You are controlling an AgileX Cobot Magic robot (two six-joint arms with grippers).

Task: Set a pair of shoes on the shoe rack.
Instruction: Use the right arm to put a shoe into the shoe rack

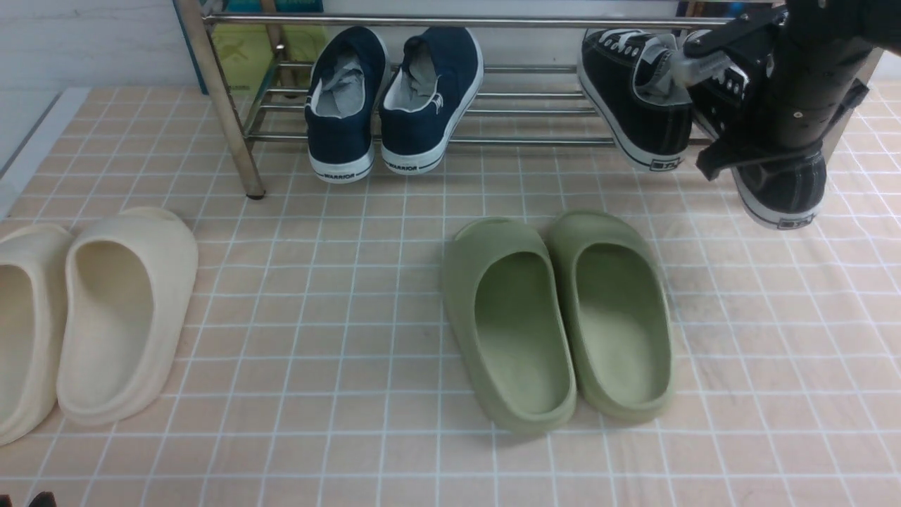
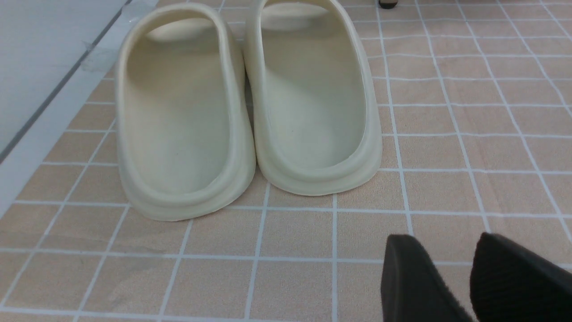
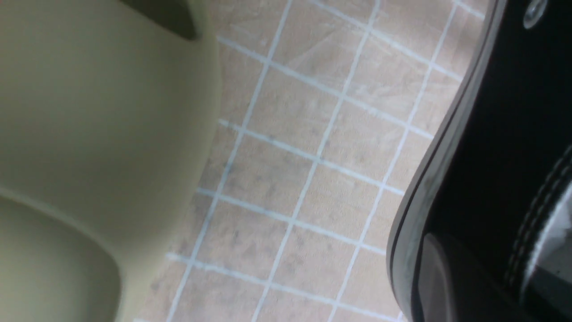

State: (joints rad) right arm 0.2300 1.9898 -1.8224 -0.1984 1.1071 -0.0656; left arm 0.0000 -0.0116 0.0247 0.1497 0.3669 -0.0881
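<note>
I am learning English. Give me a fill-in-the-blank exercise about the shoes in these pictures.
1. The navy slip-on shoes on the shoe rack are marked ___.
2. In the front view, to the right of the cream slides, lie the ___ slides.
3. The left gripper holds ___.
Missing words: WARRIOR; green; nothing.

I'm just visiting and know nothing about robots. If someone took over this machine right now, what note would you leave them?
Left gripper: open, empty, above the tiled floor by the cream slides.
Right gripper: carrying the second black sneaker, heel low, in front of the right end of the shoe rack; its fingers are partly visible.
Done: the first black sneaker sits on the rack, right of the navy WARRIOR shoes.
Left: set the carried sneaker on the rack next to its mate, then release.
</note>
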